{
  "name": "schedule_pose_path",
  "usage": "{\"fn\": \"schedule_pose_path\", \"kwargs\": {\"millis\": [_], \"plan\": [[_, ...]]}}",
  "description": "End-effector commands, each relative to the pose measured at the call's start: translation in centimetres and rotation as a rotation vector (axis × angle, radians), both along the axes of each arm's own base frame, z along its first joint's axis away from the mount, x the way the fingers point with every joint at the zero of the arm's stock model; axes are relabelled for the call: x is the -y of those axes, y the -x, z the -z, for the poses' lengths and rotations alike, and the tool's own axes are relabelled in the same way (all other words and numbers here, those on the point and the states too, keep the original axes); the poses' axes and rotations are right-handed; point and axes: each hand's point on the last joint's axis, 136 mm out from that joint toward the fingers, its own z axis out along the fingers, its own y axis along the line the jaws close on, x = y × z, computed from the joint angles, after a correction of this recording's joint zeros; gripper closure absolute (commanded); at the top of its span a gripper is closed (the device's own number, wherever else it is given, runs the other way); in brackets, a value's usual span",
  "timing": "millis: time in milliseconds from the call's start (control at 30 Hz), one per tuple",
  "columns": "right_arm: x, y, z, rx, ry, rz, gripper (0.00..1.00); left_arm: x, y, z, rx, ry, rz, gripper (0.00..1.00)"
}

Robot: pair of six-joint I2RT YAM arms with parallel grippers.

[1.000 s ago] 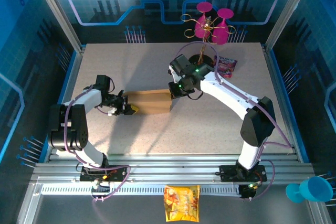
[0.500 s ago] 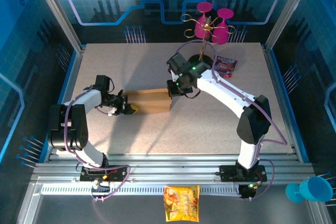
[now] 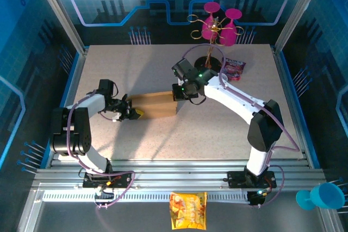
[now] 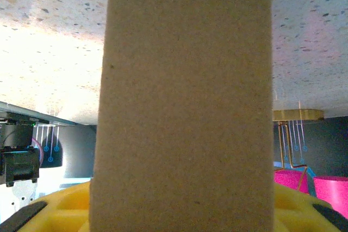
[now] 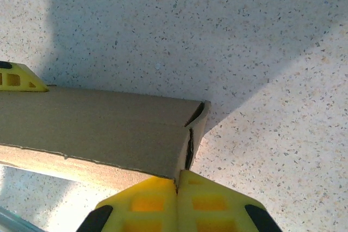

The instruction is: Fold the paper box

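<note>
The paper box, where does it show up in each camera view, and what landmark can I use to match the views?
Top external: the paper box lies left of centre on the speckled tabletop.
Left wrist: the paper box fills the middle, top to bottom.
Right wrist: the paper box runs from the left edge to the middle, one corner showing.
Shared landmark: the speckled tabletop, beyond the box at left wrist, around it at right wrist.

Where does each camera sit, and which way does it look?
Top external: above and behind the arms, looking down; both arms flank the paper box.
Left wrist: on left arm, looking along the box; left gripper's fingers below.
Right wrist: on right arm, looking down at the box's end; shut right gripper.
All share the box.
</note>
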Motion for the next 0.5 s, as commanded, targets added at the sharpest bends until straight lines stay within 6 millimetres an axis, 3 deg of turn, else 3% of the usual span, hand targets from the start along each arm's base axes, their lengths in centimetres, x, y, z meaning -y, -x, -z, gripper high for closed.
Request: {"fn": "schedule_pose_path", "kwargs": {"millis": [0, 200, 467], "plan": [[-0.8, 1.4, 2.1, -0.020, 0.039, -0.048, 1.00, -0.3, 0.4, 1.9, -0.024, -0.030, -0.008, 0.68], [-1.0, 1.2, 2.2, -0.019, 0.050, -0.045, 1.00, -0.5, 0.5, 1.9, 0.003, -0.026, -0.023, 0.55], [-2.1, 1.2, 0.6, -0.074, 0.040, 0.012, 1.00, -0.6, 0.4, 2.0, 0.011, -0.027, -0.018, 0.53]]}}
